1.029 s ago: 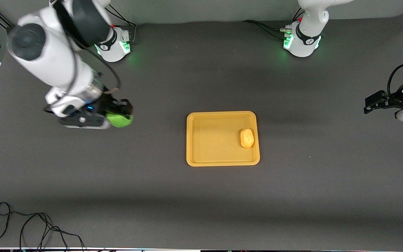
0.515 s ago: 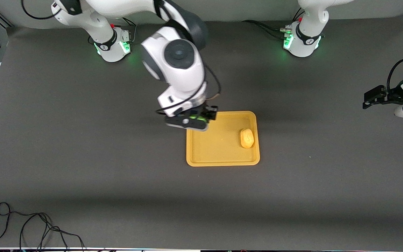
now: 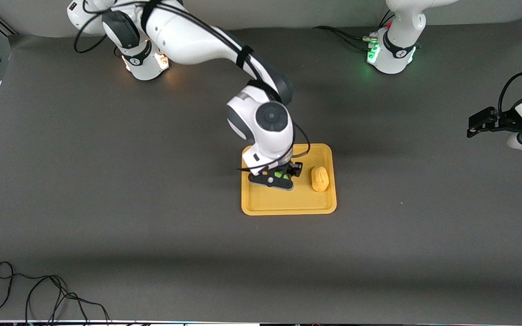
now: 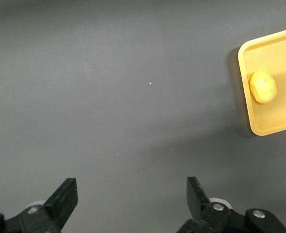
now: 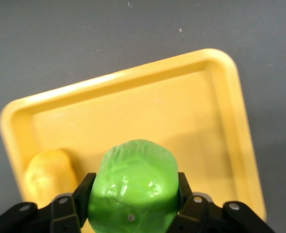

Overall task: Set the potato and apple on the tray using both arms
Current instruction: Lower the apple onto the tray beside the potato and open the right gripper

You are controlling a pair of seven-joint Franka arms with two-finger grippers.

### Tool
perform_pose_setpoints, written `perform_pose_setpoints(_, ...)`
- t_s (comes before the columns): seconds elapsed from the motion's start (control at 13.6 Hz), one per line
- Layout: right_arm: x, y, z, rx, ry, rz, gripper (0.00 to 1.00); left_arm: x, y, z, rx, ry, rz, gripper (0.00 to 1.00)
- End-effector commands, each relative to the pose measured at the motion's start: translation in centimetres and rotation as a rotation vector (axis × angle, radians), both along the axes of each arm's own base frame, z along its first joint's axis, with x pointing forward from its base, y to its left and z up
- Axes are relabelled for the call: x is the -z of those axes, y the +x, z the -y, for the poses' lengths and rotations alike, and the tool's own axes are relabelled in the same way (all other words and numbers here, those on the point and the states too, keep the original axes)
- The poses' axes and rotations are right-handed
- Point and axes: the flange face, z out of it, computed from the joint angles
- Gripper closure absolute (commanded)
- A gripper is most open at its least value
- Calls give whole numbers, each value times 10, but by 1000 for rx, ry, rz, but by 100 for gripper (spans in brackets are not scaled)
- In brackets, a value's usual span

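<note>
Right gripper (image 3: 280,177) clamped the apple (image 5: 133,187) by its sides over the tray (image 3: 288,206), potato (image 3: 320,178) just beside; apple looked light and rigid. Left gripper (image 4: 130,206) waited, jaws wide, holding nothing.

The left gripper (image 4: 130,204) hangs wide open over bare table (image 4: 109,97), well apart from the tray (image 4: 283,53), where the potato (image 4: 262,86) lies near one edge.

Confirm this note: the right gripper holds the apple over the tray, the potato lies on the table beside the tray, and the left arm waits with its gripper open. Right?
One slip: the potato lies on the tray, as the front view shows. The rest stands: the right gripper holds the apple over the tray, and the left gripper waits open over bare table.
</note>
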Motion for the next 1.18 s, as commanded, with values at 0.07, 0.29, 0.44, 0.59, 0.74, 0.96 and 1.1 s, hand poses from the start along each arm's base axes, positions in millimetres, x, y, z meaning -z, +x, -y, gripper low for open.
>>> perform_pose_setpoints(0.07,44,4,-6,9,1,18,59,-4,-6,3,7,6,-3,0)
perform_pose_setpoints(0.29,58,-4,-14,-6,1,20,56,-3,-6,3,8,12,-8,0)
perform_pose_setpoints(0.44,67,-7,-18,-11,7,27,51,-1,-5,3,8,11,-9,0)
perform_pose_setpoints(0.59,70,-10,-20,-16,7,28,44,-1,-3,7,-13,10,-4,0)
perform_pose_setpoints(0.74,66,-6,-17,-9,11,31,0,6,-2,22,-22,37,-25,0)
perform_pose_setpoints(0.96,6,3,-11,5,29,43,0,2,-3,19,-14,37,-19,0)
perform_pose_setpoints(1.1,-47,6,2,19,9,20,0,3,-2,17,-14,36,-19,0)
